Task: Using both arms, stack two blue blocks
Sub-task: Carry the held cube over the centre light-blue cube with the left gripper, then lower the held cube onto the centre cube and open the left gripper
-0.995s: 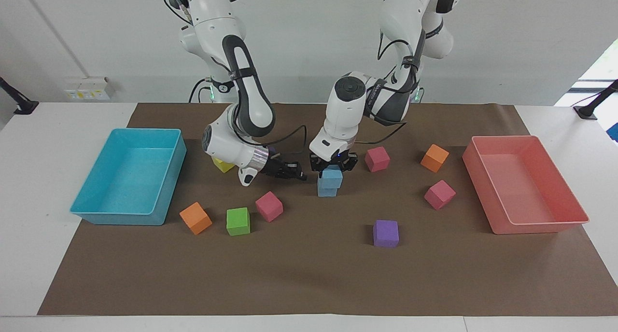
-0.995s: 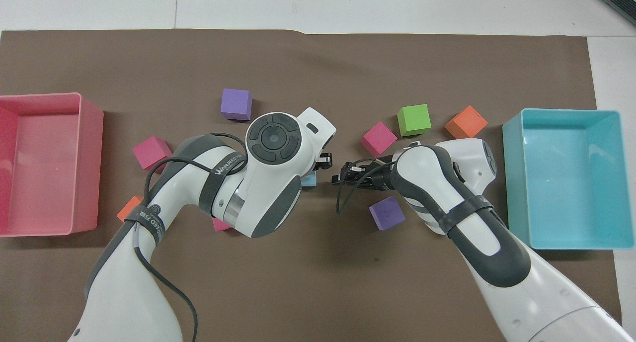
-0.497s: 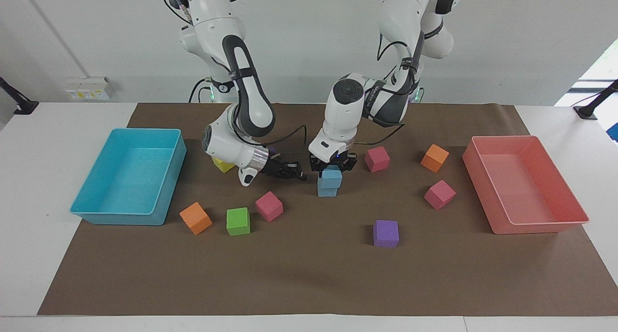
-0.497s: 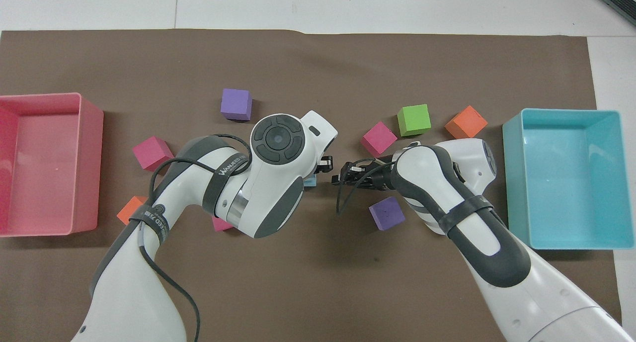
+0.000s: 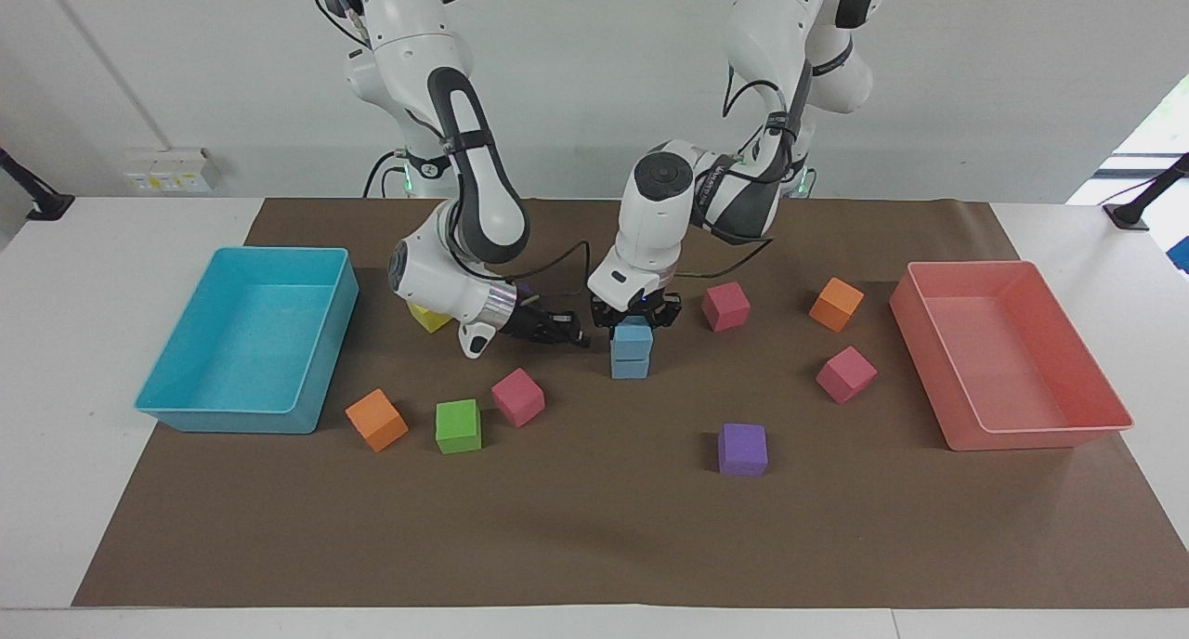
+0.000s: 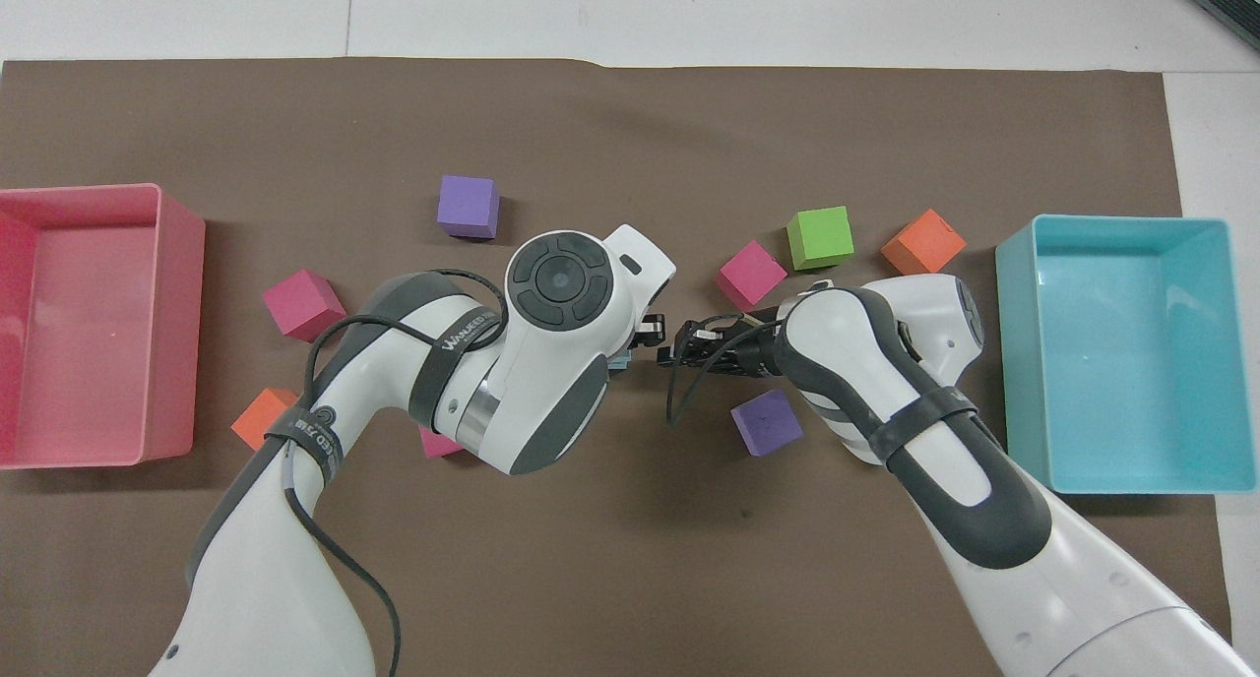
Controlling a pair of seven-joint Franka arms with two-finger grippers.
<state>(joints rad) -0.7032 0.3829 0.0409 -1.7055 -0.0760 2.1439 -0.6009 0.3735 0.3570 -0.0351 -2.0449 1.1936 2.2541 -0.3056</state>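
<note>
Two sky-blue blocks stand stacked near the table's middle: the upper blue block (image 5: 633,339) sits squarely on the lower blue block (image 5: 631,369). My left gripper (image 5: 636,321) comes straight down onto the upper block, its fingers on either side of the block's top. My right gripper (image 5: 578,335) slants down low beside the stack, toward the right arm's end, pointing at it and a little apart from it. In the overhead view the left hand covers the stack; only a blue sliver (image 6: 619,363) shows, with the right gripper (image 6: 672,350) beside it.
A turquoise tray (image 5: 232,421) stands at the right arm's end and a pink tray (image 5: 1031,430) at the left arm's end. Loose cubes lie around the stack: yellow (image 5: 429,319), pink (image 5: 517,397), green (image 5: 458,425), orange (image 5: 376,419), purple (image 5: 742,449), pink (image 5: 725,306).
The upper blue block sat skewed on the lower one; now it is lined up over it. The left hand has shifted slightly with it. The right arm has not moved.
</note>
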